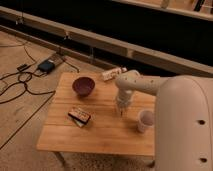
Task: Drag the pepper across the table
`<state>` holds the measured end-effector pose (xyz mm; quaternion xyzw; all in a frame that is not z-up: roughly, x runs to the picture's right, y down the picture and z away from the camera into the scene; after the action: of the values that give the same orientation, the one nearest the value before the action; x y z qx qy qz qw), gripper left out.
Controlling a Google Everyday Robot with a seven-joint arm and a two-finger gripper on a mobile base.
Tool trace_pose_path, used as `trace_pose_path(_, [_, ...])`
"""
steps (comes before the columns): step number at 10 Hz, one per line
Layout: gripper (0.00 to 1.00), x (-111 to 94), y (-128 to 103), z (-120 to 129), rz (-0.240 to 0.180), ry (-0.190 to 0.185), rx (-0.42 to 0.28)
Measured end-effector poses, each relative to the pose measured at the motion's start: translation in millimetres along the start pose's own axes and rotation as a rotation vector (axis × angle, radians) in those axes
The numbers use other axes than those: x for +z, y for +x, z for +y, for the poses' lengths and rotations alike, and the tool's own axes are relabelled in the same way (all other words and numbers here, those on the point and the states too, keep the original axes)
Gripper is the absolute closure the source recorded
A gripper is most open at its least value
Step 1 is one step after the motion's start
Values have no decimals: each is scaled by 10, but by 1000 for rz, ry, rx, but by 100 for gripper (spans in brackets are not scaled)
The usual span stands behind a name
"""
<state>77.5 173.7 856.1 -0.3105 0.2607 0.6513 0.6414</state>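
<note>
The hand [121,110] pointed down at the desk's [102,136] middle-right, between the dark bowl [83,86] and the white cup [145,120]; it was shut, but whether it was holding anything thin could not be told. The pepper could not be made out at the hand's tip, so neither its place nor its long axis could be told. Print on the flat packet [79,115] near the front left and on the pale tube [114,74] at the far edge could not be read.

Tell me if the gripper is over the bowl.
No, the gripper hangs above the table between the bowl and the cup.
</note>
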Motion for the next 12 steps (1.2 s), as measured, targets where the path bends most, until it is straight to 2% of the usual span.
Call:
trace_pose_path(3, [100, 103, 417, 258, 19, -6, -10])
trace_pose_path(4, [100, 118, 477, 300, 20, -8, -10])
trace_pose_path(7, [100, 262, 1177, 643, 47, -8, -14])
trace_pose_path(9, [100, 316, 1500, 750, 66, -1, -7])
trace_pose_path(10, [100, 366, 1747, 815, 80, 6, 3])
trace_pose_path(12, [100, 424, 2004, 849, 92, 29, 3])
